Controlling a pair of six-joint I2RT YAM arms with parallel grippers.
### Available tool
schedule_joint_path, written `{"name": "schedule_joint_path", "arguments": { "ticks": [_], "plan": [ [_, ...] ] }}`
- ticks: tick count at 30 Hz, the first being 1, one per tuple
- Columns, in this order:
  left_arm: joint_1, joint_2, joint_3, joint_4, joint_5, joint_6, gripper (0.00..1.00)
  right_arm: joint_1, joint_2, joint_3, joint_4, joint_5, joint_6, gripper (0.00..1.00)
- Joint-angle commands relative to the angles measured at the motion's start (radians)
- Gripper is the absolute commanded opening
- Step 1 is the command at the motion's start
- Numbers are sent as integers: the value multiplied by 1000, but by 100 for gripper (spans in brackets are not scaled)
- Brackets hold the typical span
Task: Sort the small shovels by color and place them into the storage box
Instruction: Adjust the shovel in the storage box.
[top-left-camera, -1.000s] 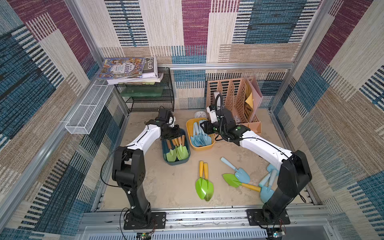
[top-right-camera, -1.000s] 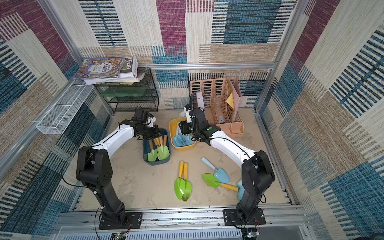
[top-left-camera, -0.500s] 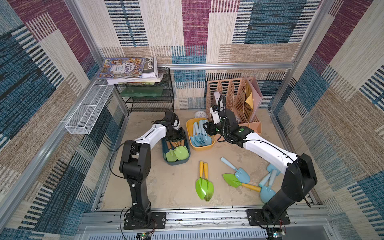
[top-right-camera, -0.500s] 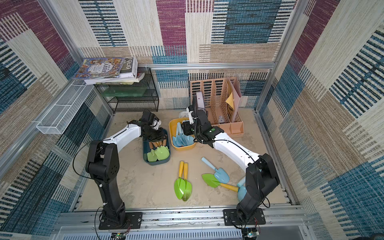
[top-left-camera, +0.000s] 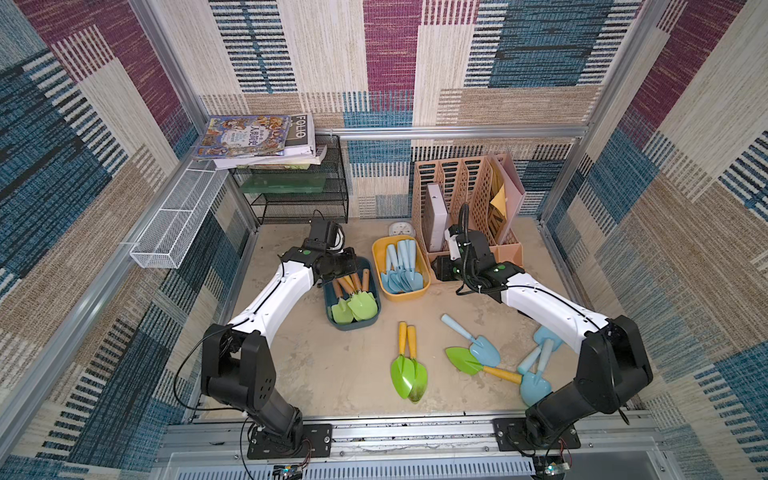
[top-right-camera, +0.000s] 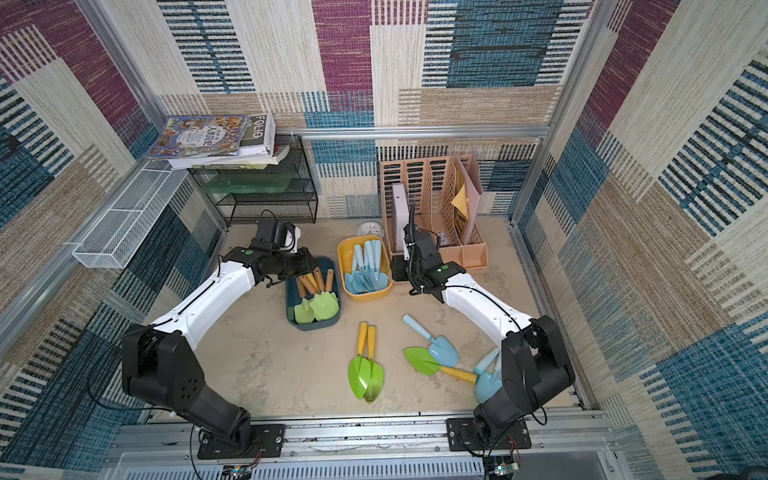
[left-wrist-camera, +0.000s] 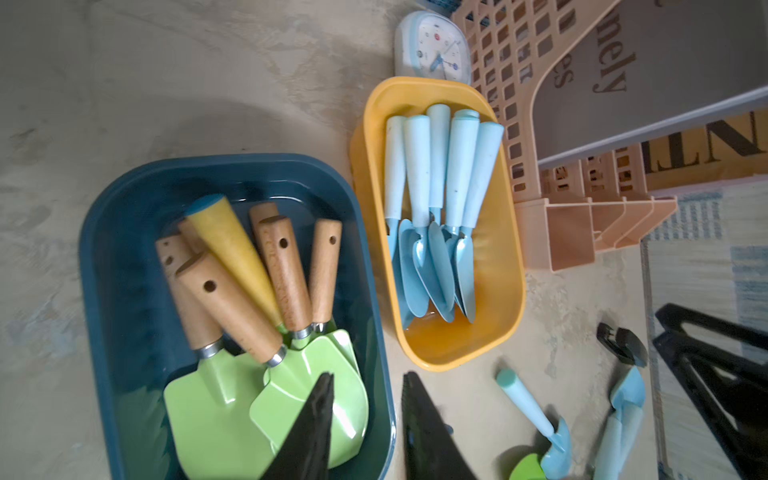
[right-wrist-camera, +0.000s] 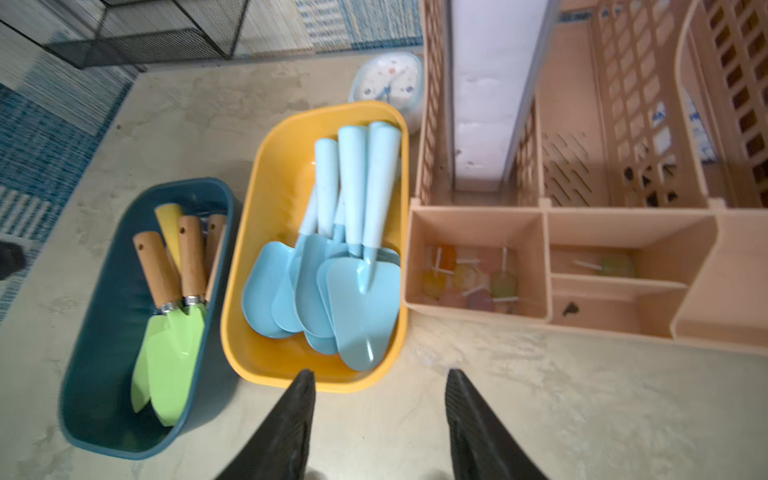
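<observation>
Several green shovels (top-left-camera: 357, 303) with wooden handles, and one with a yellow handle (left-wrist-camera: 232, 249), lie in the dark blue box (top-left-camera: 351, 326). Several pale blue shovels (top-left-camera: 401, 274) fill the yellow box (top-left-camera: 376, 257). My left gripper (left-wrist-camera: 368, 374) hovers over the blue box's rim (left-wrist-camera: 384, 316), open a little, with nothing between its fingers. My right gripper (right-wrist-camera: 381, 372) is open and empty over bare floor just outside the yellow box (right-wrist-camera: 249, 357). Loose on the floor lie two green shovels (top-left-camera: 409, 365), a third green one (top-left-camera: 465, 360) and pale blue ones (top-left-camera: 478, 347) (top-left-camera: 536, 374).
A peach desk organiser (top-left-camera: 469, 195) stands right of the yellow box, close behind my right gripper (top-left-camera: 442, 268). A small clock (top-left-camera: 401, 228) sits behind the yellow box. A black wire rack (top-left-camera: 299, 195) with books on top fills the back left corner.
My left gripper stays over the blue box while its elbow swings outward, and its jaws part slightly. My right gripper has drawn a little away from the yellow box toward the organiser.
</observation>
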Motion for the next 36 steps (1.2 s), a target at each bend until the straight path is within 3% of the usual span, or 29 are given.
{"name": "schedule_joint_path", "arguments": {
  "ticks": [1, 9, 21, 36],
  "plan": [
    [1, -42, -48, 31, -113, -38, 31, 4, 4, -17, -97, 19, -31, 54],
    [1, -77, -93, 0, -202, -68, 34, 75, 70, -28, -261, 104, -96, 56],
    [1, -77, -115, 4, -203, -88, 36, 99, 116, -63, -350, 132, -101, 64],
    [1, -65, -114, 14, -188, -92, 37, 126, 85, -181, -423, 166, 2, 64]
  ]
}}
